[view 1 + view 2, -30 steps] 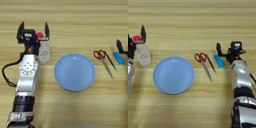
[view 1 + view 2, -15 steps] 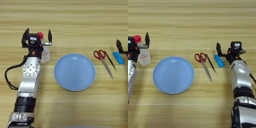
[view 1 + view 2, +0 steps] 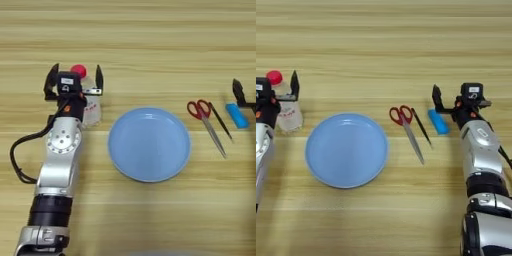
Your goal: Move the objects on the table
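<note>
Wooden table [image 3: 150,40]: left hand [image 3: 75,82], fingers spread, around bottle [image 3: 89,102].

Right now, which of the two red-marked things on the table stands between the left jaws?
The clear bottle with the red cap, standing between the open left gripper. The red-handled scissors lie right of the blue plate.

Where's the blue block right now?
The light-blue block lies on the table toward the robot's right, just right of the thin black stick and the red-handled scissors, right beside the right gripper.
</note>
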`<state>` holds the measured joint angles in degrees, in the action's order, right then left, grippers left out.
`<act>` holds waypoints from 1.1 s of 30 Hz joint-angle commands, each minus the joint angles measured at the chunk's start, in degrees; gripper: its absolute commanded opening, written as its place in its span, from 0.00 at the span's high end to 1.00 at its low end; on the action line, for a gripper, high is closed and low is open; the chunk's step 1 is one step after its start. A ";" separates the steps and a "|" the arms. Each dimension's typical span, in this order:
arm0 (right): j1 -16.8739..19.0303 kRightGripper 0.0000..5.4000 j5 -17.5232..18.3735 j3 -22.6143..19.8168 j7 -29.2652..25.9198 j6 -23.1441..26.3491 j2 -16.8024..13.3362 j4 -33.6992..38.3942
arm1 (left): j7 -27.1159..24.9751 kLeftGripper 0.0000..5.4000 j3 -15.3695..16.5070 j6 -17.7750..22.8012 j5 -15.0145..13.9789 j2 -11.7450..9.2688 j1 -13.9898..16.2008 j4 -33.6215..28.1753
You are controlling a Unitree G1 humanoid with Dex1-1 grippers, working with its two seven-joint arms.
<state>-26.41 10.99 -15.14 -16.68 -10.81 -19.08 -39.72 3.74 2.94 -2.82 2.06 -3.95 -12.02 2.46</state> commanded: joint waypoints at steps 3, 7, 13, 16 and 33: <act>-0.81 0.01 -0.11 0.30 0.08 -0.47 0.15 0.37 | 0.80 0.00 0.31 0.89 0.64 0.14 0.43 2.14; -0.81 0.01 -0.10 0.30 0.05 -0.48 0.15 0.36 | 1.13 0.00 0.16 1.40 0.56 0.46 0.45 3.69; -0.77 0.01 -0.10 0.36 0.10 -0.42 0.26 0.54 | 0.83 0.00 0.03 1.51 0.45 0.51 0.33 5.27; -0.76 0.01 -0.10 0.39 0.14 -0.35 0.31 0.68 | 0.49 0.00 -0.22 1.49 0.45 0.54 0.25 5.85; -0.63 0.01 -0.04 0.67 0.37 0.00 0.59 1.30 | 0.40 0.00 -0.28 1.25 0.71 0.24 -0.13 8.88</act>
<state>-26.41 10.99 -14.64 -16.59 -10.81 -18.73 -39.03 4.29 2.91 -2.29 2.14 -3.41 -11.90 10.51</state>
